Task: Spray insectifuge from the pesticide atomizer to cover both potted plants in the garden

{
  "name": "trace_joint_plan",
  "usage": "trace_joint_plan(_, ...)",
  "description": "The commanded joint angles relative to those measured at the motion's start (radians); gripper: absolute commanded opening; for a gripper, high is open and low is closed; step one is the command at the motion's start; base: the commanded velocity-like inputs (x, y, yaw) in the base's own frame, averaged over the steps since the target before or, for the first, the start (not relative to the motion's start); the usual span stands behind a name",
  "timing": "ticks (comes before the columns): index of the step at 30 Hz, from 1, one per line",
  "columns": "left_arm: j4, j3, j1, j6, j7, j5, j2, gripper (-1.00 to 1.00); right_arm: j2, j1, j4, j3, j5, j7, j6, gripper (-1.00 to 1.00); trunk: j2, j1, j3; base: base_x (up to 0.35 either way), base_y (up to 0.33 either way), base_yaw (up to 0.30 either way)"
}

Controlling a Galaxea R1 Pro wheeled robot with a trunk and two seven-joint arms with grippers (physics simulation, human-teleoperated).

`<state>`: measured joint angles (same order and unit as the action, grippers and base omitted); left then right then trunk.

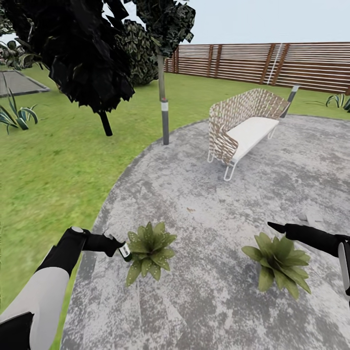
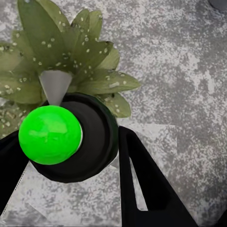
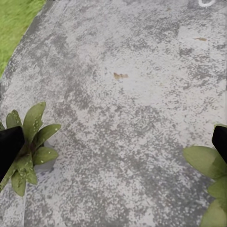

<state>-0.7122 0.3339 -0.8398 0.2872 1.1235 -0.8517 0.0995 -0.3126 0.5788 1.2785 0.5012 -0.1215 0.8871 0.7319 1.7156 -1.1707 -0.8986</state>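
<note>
head view: left gripper [image 1: 118, 246] holds the pesticide atomizer [image 1: 124, 251], nozzle end just beside the outer leaves of the left potted plant [image 1: 149, 249].
left fingers: closed around the atomizer body; in the left wrist view the dark fingers [image 2: 142, 175] flank the round dark body with its green cap [image 2: 49, 135].
nozzle: pale cone [image 2: 55, 85] points out past the fingertips, straight at the rosette.
left plant surface: leaves [image 2: 61, 52] carry many small pale specks, judged to be spray already landing; coverage of the far side cannot be told.
right gripper [image 1: 275, 226]: empty, above and just behind the right potted plant [image 1: 280, 261]; in the right wrist view one dark finger [image 3: 10, 146] sits at each edge, well apart, so the fingers stand wide.
right plant: no specks discernible; judged untreated.
step in hand: spraying the first plant.
recommendation: keep the nozzle aimed at the rosette centre, sweep slowly across all leaves beyond the fingertips, hold the grip firm so the body does not twist, and avoid pressing into the leaves.
surroundings: grey paved circle [image 1: 204, 194], woven bench [image 1: 245, 127] well apart.
</note>
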Motion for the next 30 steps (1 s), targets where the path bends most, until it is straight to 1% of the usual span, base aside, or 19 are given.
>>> trace_joint_plan(1,-0.001,0.004,-0.001,0.01,-0.017,-0.01,0.0,-1.0,0.0,0.001,0.001,0.002,-0.01,0.01,0.003,1.0,0.0,0.0,0.001,0.0,0.0,0.069)
trace_joint_plan(3,-0.001,0.004,-0.001,0.01,-0.057,-0.013,-0.001,-1.0,0.0,0.001,0.001,0.002,-0.01,0.01,0.003,1.0,0.0,0.0,0.004,0.0,0.0,0.069)
trace_joint_plan(4,0.0,0.004,-0.001,0.01,-0.09,-0.014,-0.002,-1.0,0.0,0.001,0.001,0.002,-0.01,0.01,0.003,1.0,0.0,0.0,0.005,0.0,0.0,0.069)
trace_joint_plan(7,0.0,0.004,-0.001,0.01,-0.112,-0.015,-0.003,-1.0,0.0,0.001,0.001,0.002,-0.01,0.01,0.003,1.0,0.0,0.0,0.009,0.0,0.0,0.069)
trace_joint_plan(19,0.006,0.004,-0.001,0.011,-0.116,-0.015,-0.003,-1.0,0.0,0.001,0.001,0.002,-0.01,0.01,0.003,1.0,0.0,0.0,0.026,0.0,0.0,0.07)
trace_joint_plan(23,0.012,0.004,-0.001,0.011,-0.113,-0.013,-0.009,-1.0,0.0,0.001,0.001,0.002,-0.01,0.01,0.003,1.0,0.0,0.0,0.032,0.0,0.0,0.085)
trace_joint_plan(24,0.031,0.004,0.0,0.01,-0.113,-0.012,-0.015,-1.0,0.0,0.001,0.001,0.002,-0.01,0.01,0.003,1.0,0.0,0.0,0.033,0.0,0.0,0.099)
trace_joint_plan(27,0.084,0.004,0.0,0.006,-0.117,-0.011,-0.022,-1.0,0.0,0.001,0.001,0.002,-0.01,0.01,0.003,1.0,0.0,0.0,0.038,0.0,0.0,0.103)
trace_joint_plan(30,0.11,0.004,0.0,0.005,-0.121,-0.008,-0.025,-1.0,0.0,0.001,0.001,0.002,-0.01,0.01,0.003,1.0,0.0,0.0,0.042,0.0,0.0,0.106)
